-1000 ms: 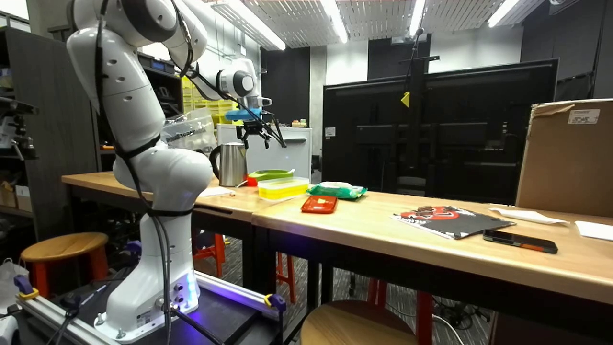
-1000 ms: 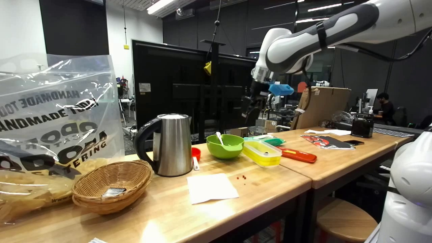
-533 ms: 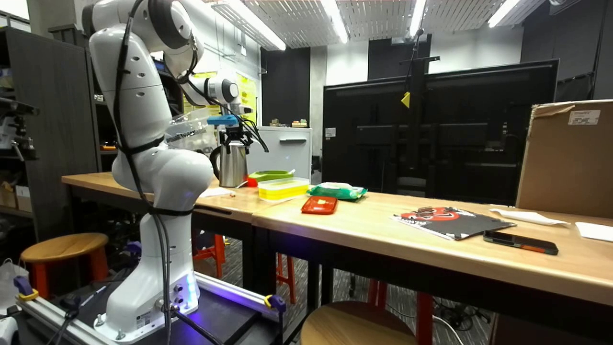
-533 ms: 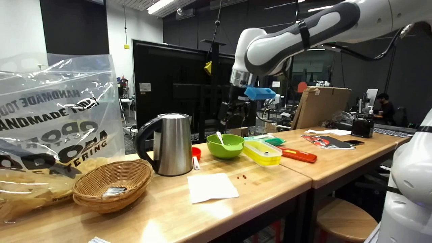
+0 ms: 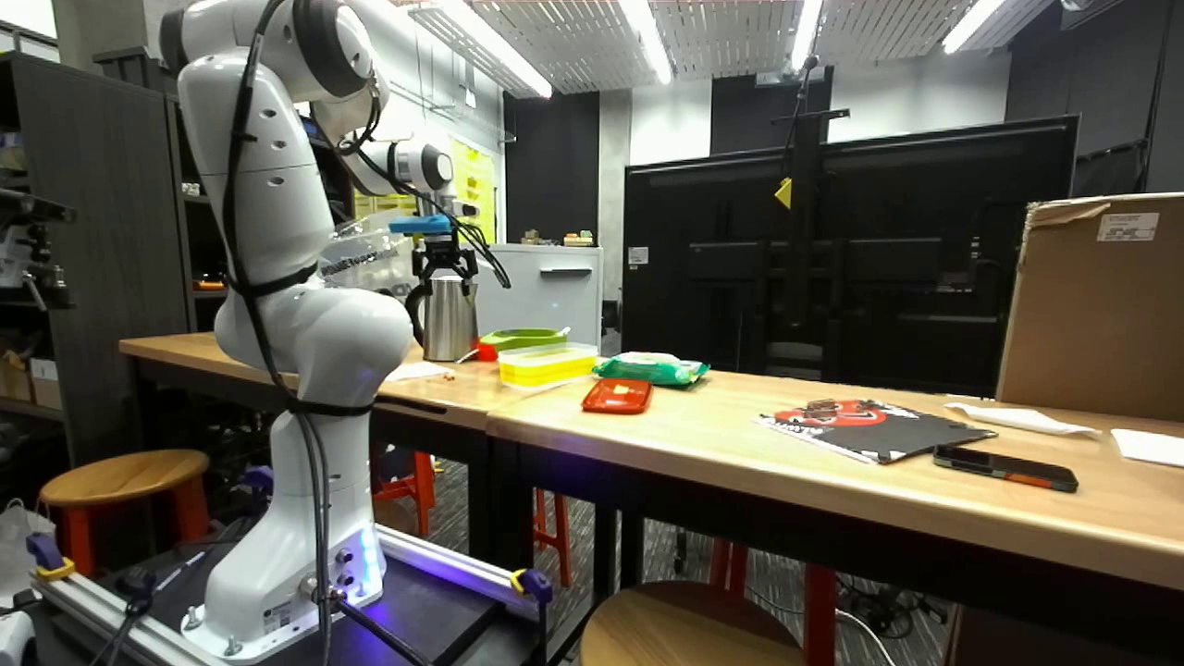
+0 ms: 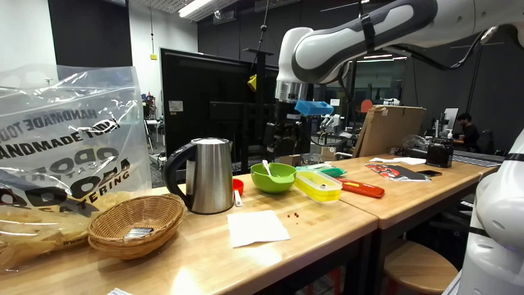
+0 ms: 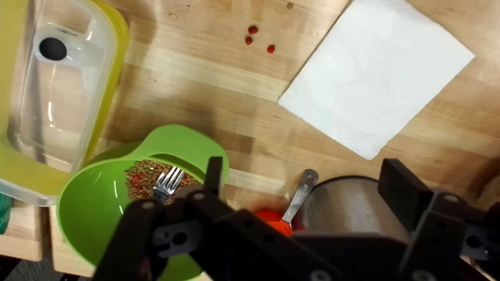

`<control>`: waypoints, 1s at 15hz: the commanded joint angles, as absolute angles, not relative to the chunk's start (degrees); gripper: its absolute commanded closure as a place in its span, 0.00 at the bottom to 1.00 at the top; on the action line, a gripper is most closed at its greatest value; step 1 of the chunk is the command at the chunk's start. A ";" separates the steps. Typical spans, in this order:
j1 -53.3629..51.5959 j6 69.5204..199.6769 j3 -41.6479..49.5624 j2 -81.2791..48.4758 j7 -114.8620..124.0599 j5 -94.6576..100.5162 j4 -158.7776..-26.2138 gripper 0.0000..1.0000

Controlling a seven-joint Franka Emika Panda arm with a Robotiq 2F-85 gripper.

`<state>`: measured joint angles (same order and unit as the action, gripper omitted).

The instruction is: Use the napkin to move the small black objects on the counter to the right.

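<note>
the white napkin (image 7: 377, 74) lies spread on the wooden counter (image 6: 196, 250) and shows in both exterior views. three small red pieces (image 7: 253, 30) sit near it, between it and a yellow container (image 6: 325, 196). the gripper (image 7: 304, 173) hangs above the counter, released, its fingers (image 7: 402, 191) spread wide apart. behind them in the wrist view stand a green bowl (image 7: 88, 203) and a steel kettle (image 7: 347, 205), a red cup (image 6: 238, 185) between them. a fork (image 7: 169, 182) rests in the bowl, on brown lentil-like grains (image 7: 138, 182).
</note>
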<state>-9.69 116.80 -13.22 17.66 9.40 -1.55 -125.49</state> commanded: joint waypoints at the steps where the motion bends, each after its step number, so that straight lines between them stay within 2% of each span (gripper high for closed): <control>1: -10.58 119.58 -12.15 15.35 6.92 -4.84 -125.91 0.00; 9: -11.39 130.38 -12.91 7.95 6.84 -8.66 -128.31 0.00; 15: -12.76 131.28 -13.54 7.72 9.25 -12.90 -132.30 0.00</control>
<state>-11.98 130.81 -13.26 6.02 7.47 -11.35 -129.59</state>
